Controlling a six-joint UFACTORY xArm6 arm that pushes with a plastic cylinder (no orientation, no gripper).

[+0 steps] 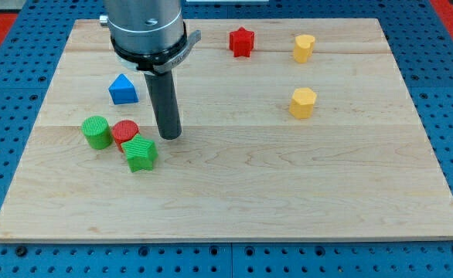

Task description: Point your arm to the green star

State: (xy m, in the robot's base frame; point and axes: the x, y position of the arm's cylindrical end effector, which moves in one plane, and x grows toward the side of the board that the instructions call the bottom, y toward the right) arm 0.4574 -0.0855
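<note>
The green star point(140, 154) lies on the wooden board at the view's lower left. It touches a red cylinder point(124, 132) just above and left of it. My tip point(170, 137) rests on the board a short way up and to the right of the green star, with a small gap between them. The dark rod rises from the tip to the arm's grey flange at the view's top.
A green cylinder point(97, 131) sits left of the red cylinder. A blue block with a peaked top point(123, 89) lies above them. A red star point(242, 42) and two yellow blocks point(304, 47) point(303, 102) lie at the upper right. The board point(288, 193) ends near all the view's edges.
</note>
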